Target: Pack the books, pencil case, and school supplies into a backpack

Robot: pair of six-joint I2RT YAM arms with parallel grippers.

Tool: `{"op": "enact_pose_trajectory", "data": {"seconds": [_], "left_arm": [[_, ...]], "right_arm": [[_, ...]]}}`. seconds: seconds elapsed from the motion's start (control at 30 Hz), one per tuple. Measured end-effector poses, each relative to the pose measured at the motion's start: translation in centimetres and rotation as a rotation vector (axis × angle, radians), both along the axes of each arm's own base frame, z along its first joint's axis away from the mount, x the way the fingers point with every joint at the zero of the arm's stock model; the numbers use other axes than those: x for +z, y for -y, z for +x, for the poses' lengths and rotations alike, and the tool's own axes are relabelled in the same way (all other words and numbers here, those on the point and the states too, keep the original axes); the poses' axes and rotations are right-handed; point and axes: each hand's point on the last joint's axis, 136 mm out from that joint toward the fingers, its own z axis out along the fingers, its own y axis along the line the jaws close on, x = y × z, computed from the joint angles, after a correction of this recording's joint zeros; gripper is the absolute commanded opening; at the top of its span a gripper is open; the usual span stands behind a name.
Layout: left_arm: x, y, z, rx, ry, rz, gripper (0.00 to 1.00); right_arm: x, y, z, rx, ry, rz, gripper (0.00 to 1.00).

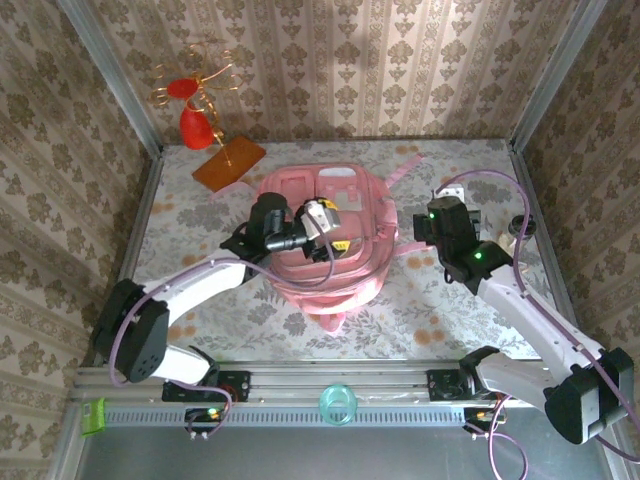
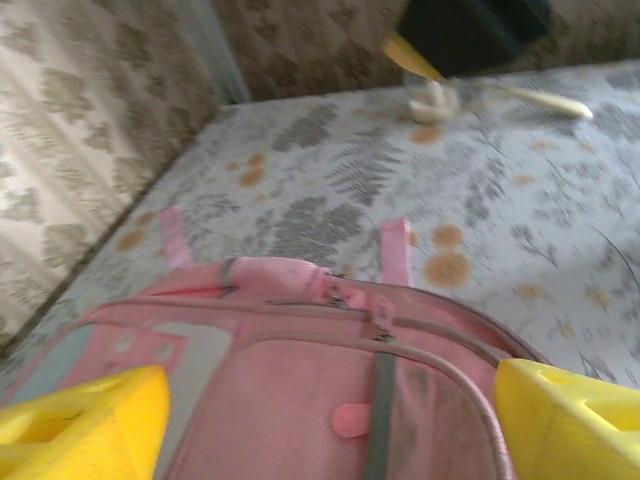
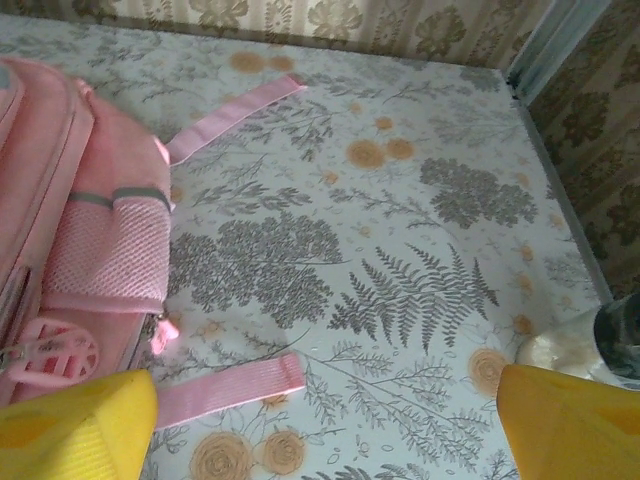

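The pink backpack lies flat in the middle of the table, front pockets up. My left gripper hovers over its centre. In the left wrist view it stands open above the backpack and its zips, with nothing between the yellow fingers. My right gripper is just right of the bag, open over bare table, beside the backpack and a pink strap. A slim whitish stick, blurred, lies on the table past the bag. Books and pencil case are out of view.
An orange-brown board with a gold wire stand sits at the back left. A white lump and a dark thing lie near the right wall. Metal-framed walls enclose the table. A teal ring rests on the front rail.
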Motion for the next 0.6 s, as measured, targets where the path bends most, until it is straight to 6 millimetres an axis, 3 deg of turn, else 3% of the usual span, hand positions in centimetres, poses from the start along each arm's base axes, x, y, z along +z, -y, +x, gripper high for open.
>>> {"op": "enact_pose_trajectory", "data": {"seconds": [0.13, 0.23, 0.4, 0.53, 0.6], "left_arm": [[0.6, -2.8, 1.7, 0.171, -0.035, -0.072, 0.85], [0.4, -5.7, 3.7, 0.359, -0.054, -0.123, 0.86], [-0.8, -13.5, 6.6, 0.722, -0.081, -0.187, 0.95], [-1.0, -19.5, 6.8, 0.937, -0.062, -0.210, 1.00], [-0.7, -22.4, 6.5, 1.037, -0.037, -0.210, 1.00]], "right_arm": [[2.7, 0.5, 0.5, -0.031, 0.060, 0.004, 1.00], [4.2, 1.1, 0.3, -0.051, 0.102, 0.002, 1.00], [5.7, 3.6, -0.8, -0.121, 0.175, 0.004, 1.00], [2.9, 5.8, -1.7, -0.185, 0.189, -0.007, 1.00], [-0.3, 6.8, -1.7, -0.211, 0.151, -0.020, 1.00]]}}
